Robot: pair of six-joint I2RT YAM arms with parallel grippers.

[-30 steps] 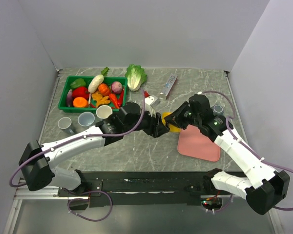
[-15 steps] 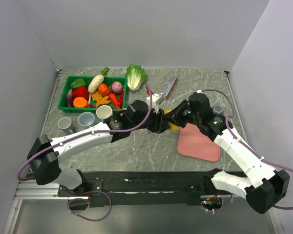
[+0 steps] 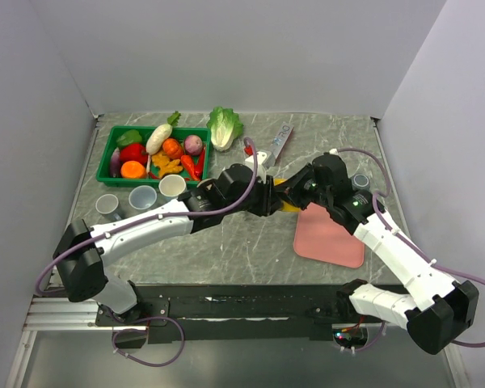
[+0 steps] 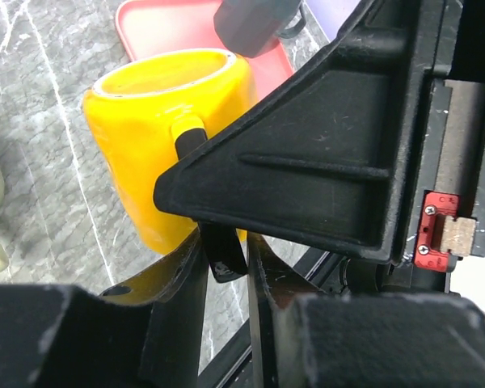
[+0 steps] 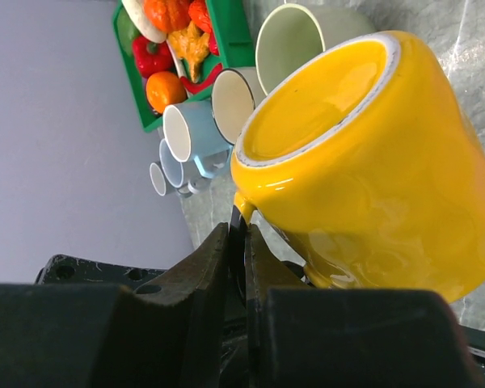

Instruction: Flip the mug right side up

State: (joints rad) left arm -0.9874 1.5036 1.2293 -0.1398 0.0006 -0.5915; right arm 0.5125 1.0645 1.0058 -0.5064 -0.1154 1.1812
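slim grey box: dark capital letters printed along its top, apparently "PRO";
legibility: small and slanted in the overhead view; the reading is uncertain

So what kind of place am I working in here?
Looks like a lab test cell staged as a mock kitchen, not a real one: plain grey walls box in a marbled table, there's a green bin of toy vegetables, a pink cutting board and a row of cups.
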